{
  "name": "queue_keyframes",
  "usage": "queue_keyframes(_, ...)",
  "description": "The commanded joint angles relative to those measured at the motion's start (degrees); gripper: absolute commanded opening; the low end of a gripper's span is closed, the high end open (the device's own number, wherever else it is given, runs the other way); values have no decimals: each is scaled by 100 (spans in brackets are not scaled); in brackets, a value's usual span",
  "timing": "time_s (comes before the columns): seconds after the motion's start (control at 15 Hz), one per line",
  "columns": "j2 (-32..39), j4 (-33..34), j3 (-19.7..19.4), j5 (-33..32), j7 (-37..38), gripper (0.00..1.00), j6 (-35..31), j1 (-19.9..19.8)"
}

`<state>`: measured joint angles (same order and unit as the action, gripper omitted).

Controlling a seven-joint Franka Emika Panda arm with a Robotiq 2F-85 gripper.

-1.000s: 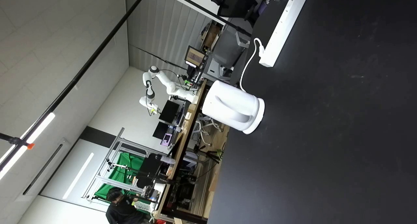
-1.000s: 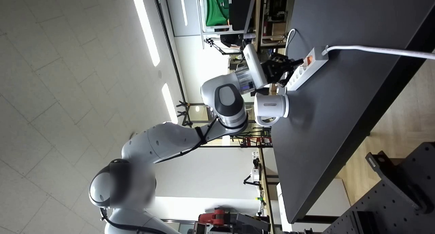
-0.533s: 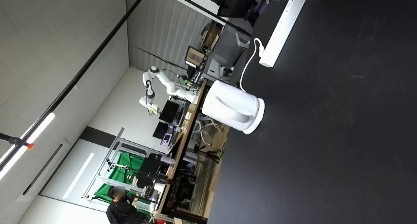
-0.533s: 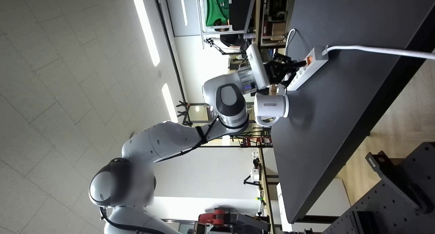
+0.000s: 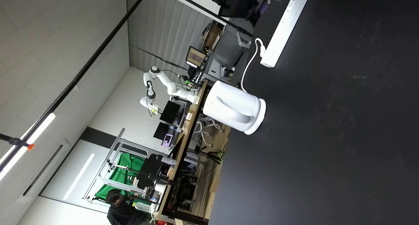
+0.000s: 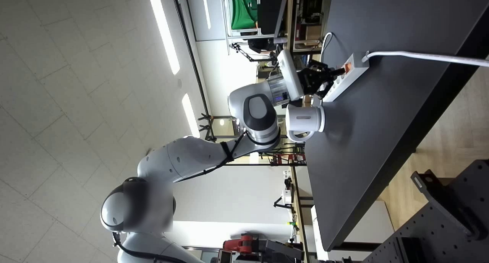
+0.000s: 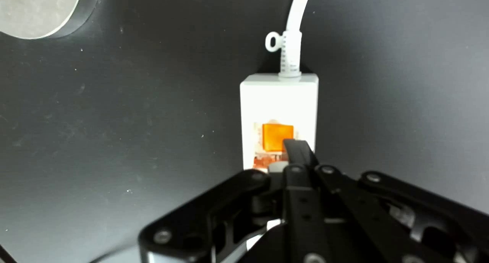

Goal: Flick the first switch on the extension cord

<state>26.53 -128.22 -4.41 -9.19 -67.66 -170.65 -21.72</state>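
One extension cord (image 7: 279,102), one orange switch (image 7: 273,136), one jug (image 6: 303,118) — two fingers (image 7: 301,154) closed together at the switch's corner.

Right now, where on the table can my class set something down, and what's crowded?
In an exterior view, the black table is bare from the white jug to the picture's lower right corner. In the wrist view, a bare patch lies upper right, bordered by the extension cord and its white cable. Crowded: the orange switch, with the pincer at its corner.
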Motion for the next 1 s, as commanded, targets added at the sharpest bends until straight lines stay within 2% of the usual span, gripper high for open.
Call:
queue_keyframes(0.0, 130, 15, -239, -233, 274, 0, -420, 174)
queue_keyframes(0.4, 344, 26, -378, -409, 336, 0, -928, 253)
queue_keyframes(0.93, 548, 182, -357, -403, 352, 0, -821, 209)
